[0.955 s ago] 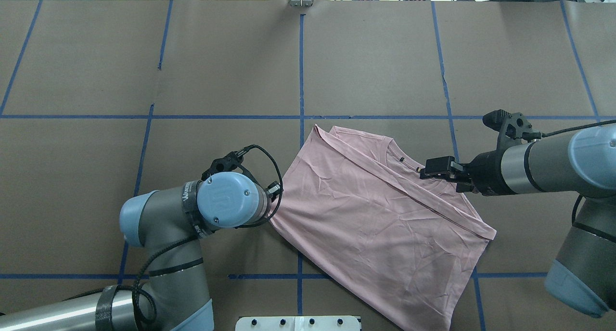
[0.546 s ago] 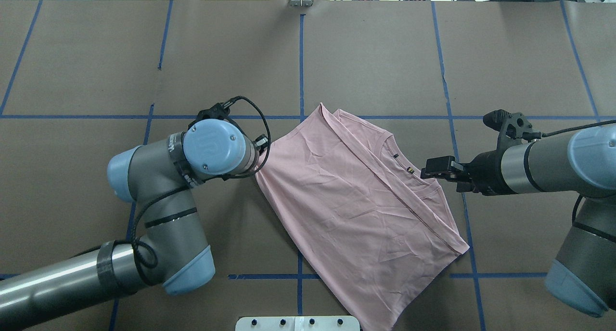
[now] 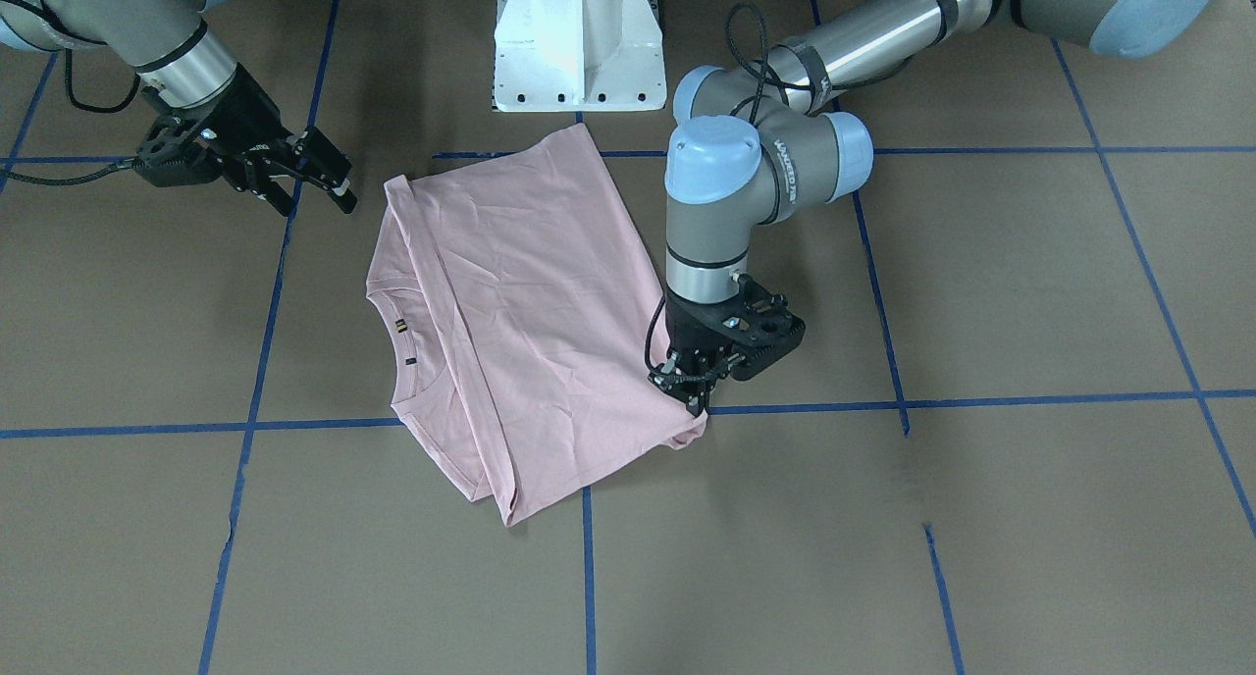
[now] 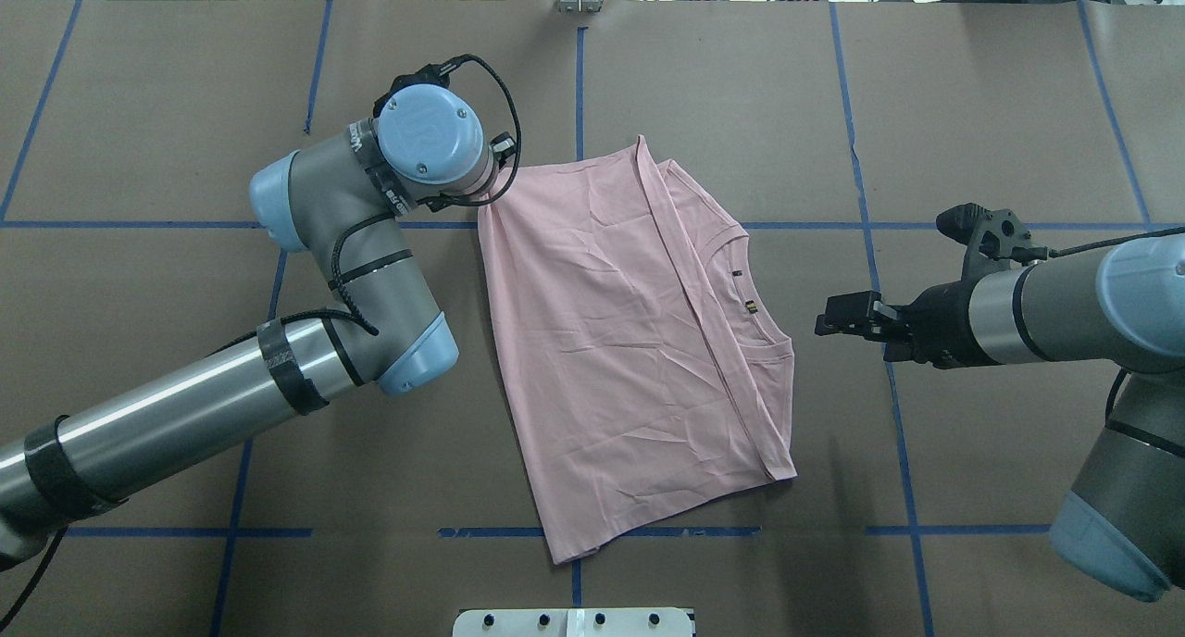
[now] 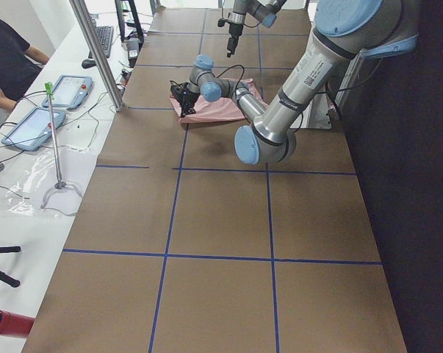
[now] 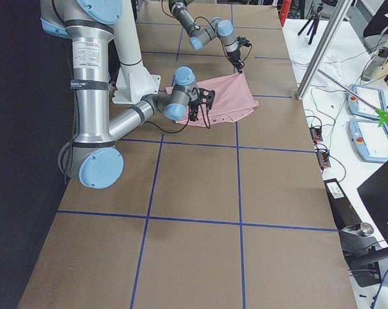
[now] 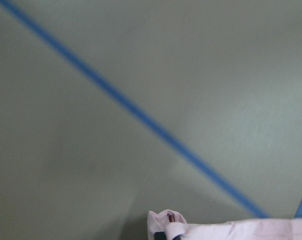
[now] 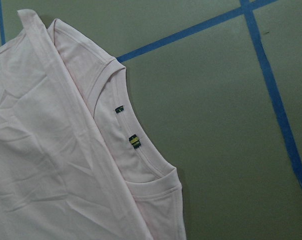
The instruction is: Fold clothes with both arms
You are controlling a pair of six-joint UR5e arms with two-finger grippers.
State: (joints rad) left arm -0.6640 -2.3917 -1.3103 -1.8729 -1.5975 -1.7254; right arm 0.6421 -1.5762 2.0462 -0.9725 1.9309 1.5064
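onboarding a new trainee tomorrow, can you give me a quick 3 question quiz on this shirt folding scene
1. True or false: the right arm has its jaws closed on the T-shirt.
2. Where do the jaws of the left arm pinch the T-shirt? A the collar; B a corner at its edge; C the small tag.
3. Fill in: the tape lines on the table are ____.
Key: 1 false, they hang open beside the shirt; 2 B; 3 blue.
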